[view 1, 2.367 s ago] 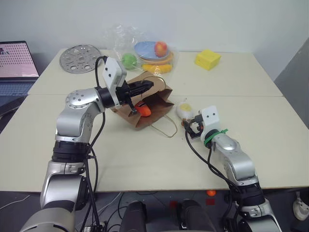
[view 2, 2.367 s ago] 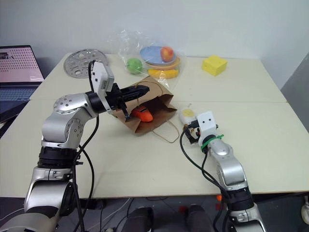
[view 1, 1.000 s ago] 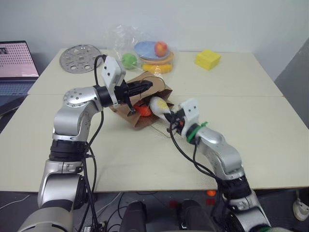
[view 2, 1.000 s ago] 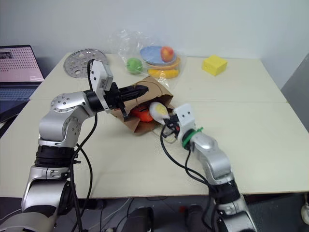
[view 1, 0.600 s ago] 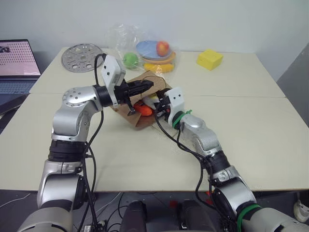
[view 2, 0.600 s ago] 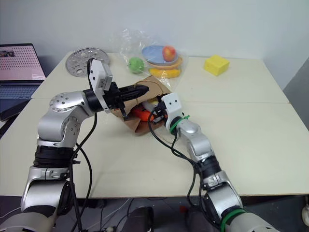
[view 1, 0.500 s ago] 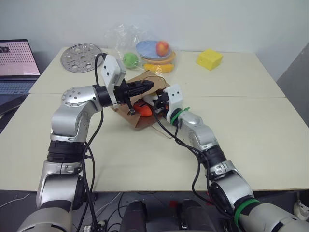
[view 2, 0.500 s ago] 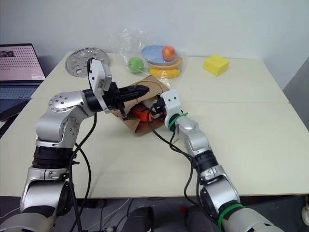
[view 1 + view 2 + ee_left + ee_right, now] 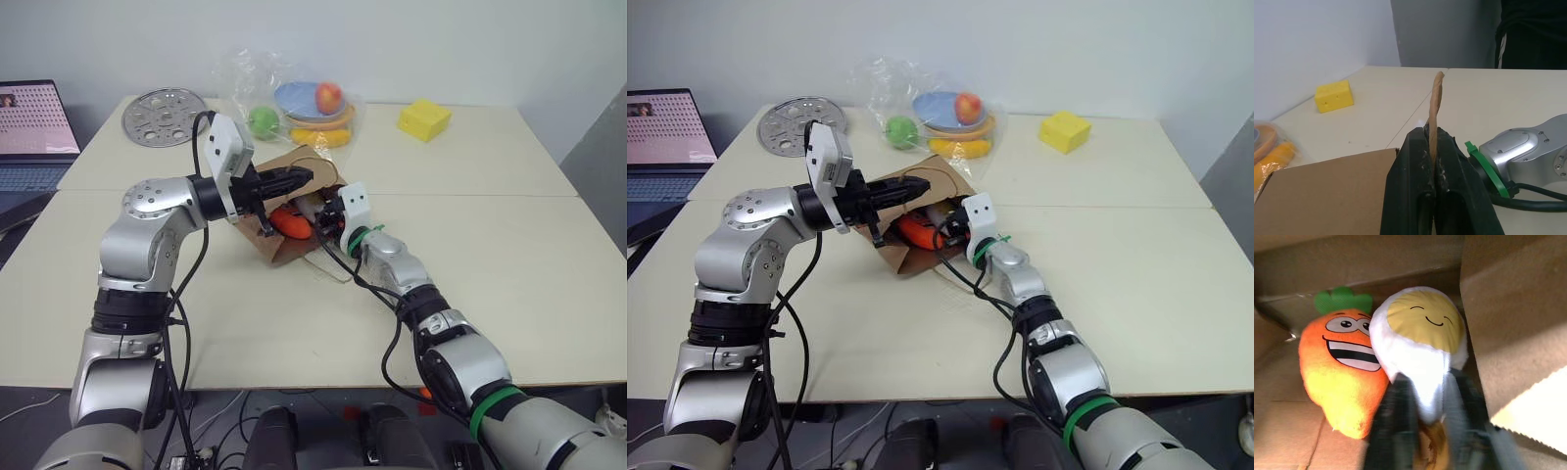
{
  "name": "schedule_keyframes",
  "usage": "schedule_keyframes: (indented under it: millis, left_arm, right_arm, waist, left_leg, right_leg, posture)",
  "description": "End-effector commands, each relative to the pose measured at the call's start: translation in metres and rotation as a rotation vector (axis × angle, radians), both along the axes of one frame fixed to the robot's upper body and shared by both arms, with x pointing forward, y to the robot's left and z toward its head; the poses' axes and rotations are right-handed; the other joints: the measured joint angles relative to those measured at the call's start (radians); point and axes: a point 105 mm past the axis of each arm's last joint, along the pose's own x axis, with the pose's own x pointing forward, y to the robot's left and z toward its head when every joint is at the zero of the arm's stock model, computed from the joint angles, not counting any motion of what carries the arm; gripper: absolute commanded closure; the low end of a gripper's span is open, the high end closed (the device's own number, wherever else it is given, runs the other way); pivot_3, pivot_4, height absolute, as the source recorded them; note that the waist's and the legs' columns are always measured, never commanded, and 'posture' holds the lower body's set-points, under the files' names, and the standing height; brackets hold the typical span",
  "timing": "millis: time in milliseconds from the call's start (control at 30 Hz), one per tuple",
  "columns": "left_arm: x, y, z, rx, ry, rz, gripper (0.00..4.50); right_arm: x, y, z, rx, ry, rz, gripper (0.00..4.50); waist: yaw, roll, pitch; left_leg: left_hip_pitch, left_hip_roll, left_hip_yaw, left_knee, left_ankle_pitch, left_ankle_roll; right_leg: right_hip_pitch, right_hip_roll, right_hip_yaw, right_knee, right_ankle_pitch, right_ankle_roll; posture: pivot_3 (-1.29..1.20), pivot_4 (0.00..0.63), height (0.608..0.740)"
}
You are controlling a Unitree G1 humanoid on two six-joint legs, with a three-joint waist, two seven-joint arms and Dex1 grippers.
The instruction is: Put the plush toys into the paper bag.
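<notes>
Now the left gripper [image 9: 1434,161] was clenched on the twisted handle [image 9: 1436,105] of the paper bag [image 9: 291,211], and it held the mouth of the bag lifted and open on the table [image 9: 509,255]. The right gripper [image 9: 1422,423] was inside the bag, with the white-yellow egg toy [image 9: 1422,345] between its fingers [image 9: 1393,421] — whether the jaws had already let go of it I cannot tell. The egg toy lay against the carrot toy [image 9: 1344,369], both inside the bag. To finish this step well, I think the right fingers should open fully before the arm goes back, and go back straight through the mouth, so that the soft toy is not dragged out — and the left gripper should keep the handle firm until then.
</notes>
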Motion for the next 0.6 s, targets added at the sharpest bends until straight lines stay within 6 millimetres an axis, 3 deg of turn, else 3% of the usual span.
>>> schedule_keyframes:
  millis: [33,233,300,400,500,600]
  left_arm:
    - [-0.004,0.000,0.014,-0.012,-0.057,-0.001,4.50]
    - [-0.002,0.002,0.014,-0.007,-0.054,0.003,4.50]
    - [-0.001,0.001,0.014,-0.008,-0.054,0.003,4.50]
    - [0.000,0.000,0.015,-0.006,-0.055,0.000,4.50]
    - [0.001,-0.001,0.015,-0.005,-0.053,-0.003,4.50]
    - [0.001,-0.003,0.014,-0.003,-0.052,-0.010,4.50]
  right_arm:
    - [-0.009,0.000,0.027,0.064,-0.081,0.050,2.19]
    - [-0.044,-0.016,0.048,0.104,-0.097,0.100,0.03]
    - [-0.054,-0.020,0.048,0.098,-0.086,0.112,0.03]
    - [-0.087,-0.027,0.035,0.014,-0.060,0.224,0.03]
    - [-0.113,-0.021,0.024,0.004,0.013,0.332,0.03]
    - [-0.123,-0.012,0.003,-0.044,0.079,0.389,0.03]
  waist:
    - [0.001,0.000,0.000]
    - [0.004,0.000,0.000]
    - [0.003,0.000,0.000]
    - [0.005,0.000,0.000]
    - [0.005,0.000,0.000]
    - [-0.002,0.000,0.000]
  left_leg:
    - [0.000,0.000,0.000,0.000,0.000,0.000]
    - [-0.001,0.000,-0.002,0.000,0.000,-0.001]
    - [-0.001,0.000,-0.002,0.000,0.000,-0.001]
    - [0.000,0.000,-0.002,0.000,0.000,-0.001]
    - [-0.001,-0.001,-0.002,0.000,0.000,-0.001]
    - [0.000,0.000,-0.001,0.001,0.000,-0.001]
  right_leg:
    - [0.000,0.000,0.000,0.000,0.000,0.000]
    - [0.000,0.000,-0.001,0.000,0.000,0.000]
    - [0.000,0.000,-0.001,0.000,0.000,0.000]
    - [0.000,0.000,-0.001,0.000,0.000,0.000]
    - [0.001,0.000,0.000,-0.001,0.000,0.000]
    - [0.001,0.000,0.000,0.000,0.000,0.000]
  posture:
    - [0.00,0.150,0.740]
    - [0.00,0.150,0.740]
    - [0.00,0.150,0.740]
    - [0.00,0.150,0.740]
    - [0.00,0.150,0.740]
    - [0.00,0.150,0.740]
